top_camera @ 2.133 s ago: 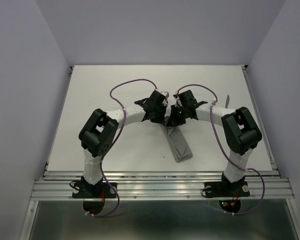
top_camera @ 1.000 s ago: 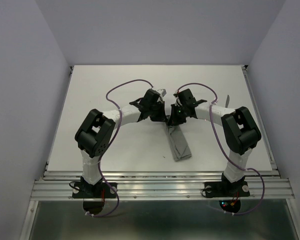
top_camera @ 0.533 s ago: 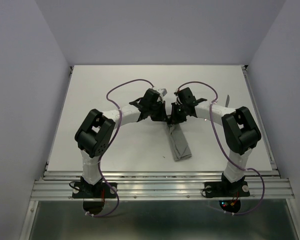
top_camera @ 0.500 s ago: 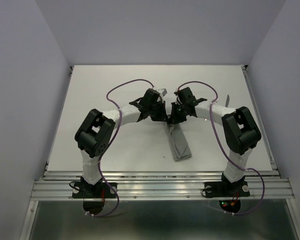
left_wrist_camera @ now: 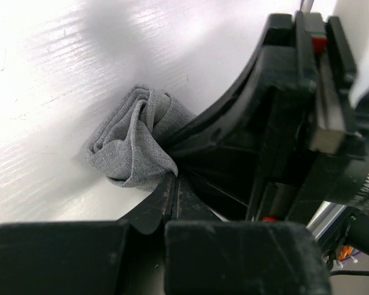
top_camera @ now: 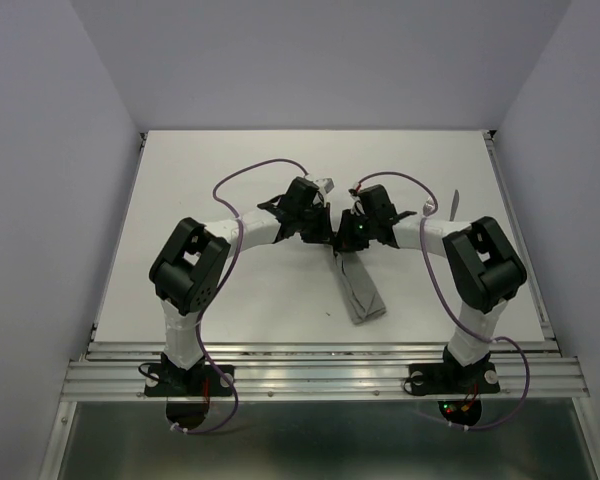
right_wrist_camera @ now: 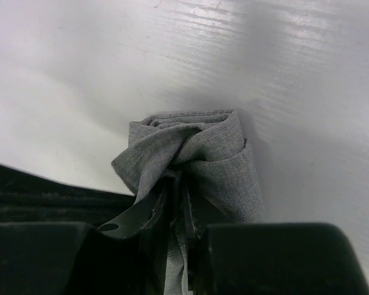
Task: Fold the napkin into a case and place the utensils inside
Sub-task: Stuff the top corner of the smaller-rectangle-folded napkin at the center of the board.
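The folded grey napkin (top_camera: 360, 290) is lying as a narrow strip at the centre of the table (top_camera: 210, 170). The fully closed left end effector (left_wrist_camera: 174, 179) is pinching its bunched far end, and the right end effector (right_wrist_camera: 177, 192) is gripping it too, fingers barely parted.

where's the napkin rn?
Top view, table centre, slightly right: napkin lies as a folded strip, far end pinched by left end effector and right end effector.
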Action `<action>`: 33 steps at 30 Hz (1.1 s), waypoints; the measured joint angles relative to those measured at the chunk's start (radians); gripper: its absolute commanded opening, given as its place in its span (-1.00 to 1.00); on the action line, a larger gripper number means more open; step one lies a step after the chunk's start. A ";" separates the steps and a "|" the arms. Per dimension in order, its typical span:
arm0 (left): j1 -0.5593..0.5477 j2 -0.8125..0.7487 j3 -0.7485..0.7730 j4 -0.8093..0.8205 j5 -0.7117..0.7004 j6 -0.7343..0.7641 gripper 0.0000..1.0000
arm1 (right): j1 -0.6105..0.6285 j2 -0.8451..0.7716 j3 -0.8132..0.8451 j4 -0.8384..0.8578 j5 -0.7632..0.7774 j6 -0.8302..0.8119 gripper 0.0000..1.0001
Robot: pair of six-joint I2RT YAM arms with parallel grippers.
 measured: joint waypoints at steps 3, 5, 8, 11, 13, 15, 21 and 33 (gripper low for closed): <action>0.000 0.000 0.000 -0.007 -0.001 0.000 -1.00 | 0.000 -0.048 -0.066 0.069 -0.005 0.015 -0.64; 0.000 0.000 0.000 -0.011 -0.005 0.000 -1.00 | 0.000 -0.079 -0.084 0.083 -0.001 0.013 -0.53; 0.002 0.000 0.000 -0.016 -0.013 -0.003 -1.00 | -0.002 -0.109 -0.090 0.081 0.016 0.002 -0.44; 0.005 0.000 0.000 -0.017 -0.024 -0.005 -1.00 | -0.006 -0.116 -0.090 0.079 0.018 -0.010 -0.41; 0.005 0.000 0.000 -0.018 -0.027 -0.006 -1.00 | -0.006 -0.122 -0.090 0.074 0.018 -0.019 -0.31; 0.005 0.000 0.000 -0.020 -0.030 -0.006 -1.00 | -0.007 -0.129 -0.090 0.062 0.021 -0.028 -0.25; 0.004 0.000 0.000 -0.017 -0.032 -0.006 -1.00 | 0.001 -0.201 -0.090 0.038 0.014 -0.034 -0.53; 0.004 0.000 0.000 -0.016 -0.027 -0.007 -1.00 | 0.001 -0.271 -0.149 0.034 0.103 -0.014 -0.87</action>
